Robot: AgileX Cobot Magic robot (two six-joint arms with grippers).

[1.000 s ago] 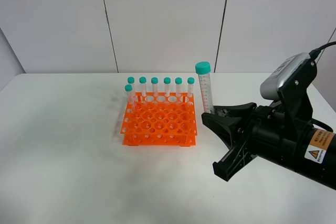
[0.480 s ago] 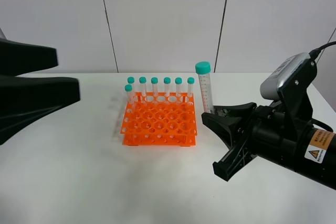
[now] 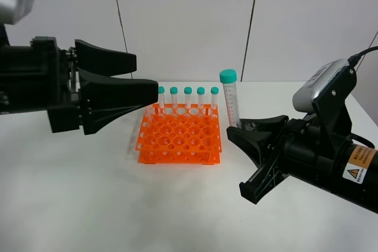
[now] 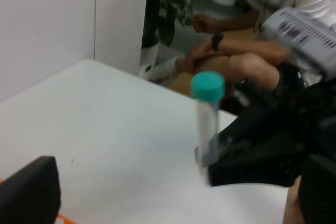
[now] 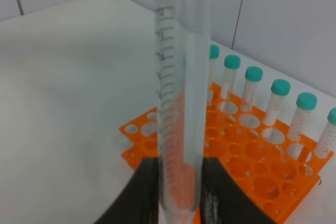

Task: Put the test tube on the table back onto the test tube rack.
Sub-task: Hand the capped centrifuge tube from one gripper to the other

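right claw (image 3: 238, 128) tight around upright test tube (image 3: 229, 101) beside rack (image 3: 180, 140); left claw (image 3: 146, 74) wide, level

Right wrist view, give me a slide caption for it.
Shut right gripper holds the test tube upright, orange test tube rack with capped tubes beyond it.

In the high view, the black left gripper (image 3: 146, 72) covers the back left corner of the bright orange plastic test tube rack (image 3: 180, 141). The slim clear teal-capped test tube (image 3: 229, 103) has its tip hidden behind the black right gripper (image 3: 235, 129). The right wrist view cuts off its cap, and the left wrist view blurs its markings.
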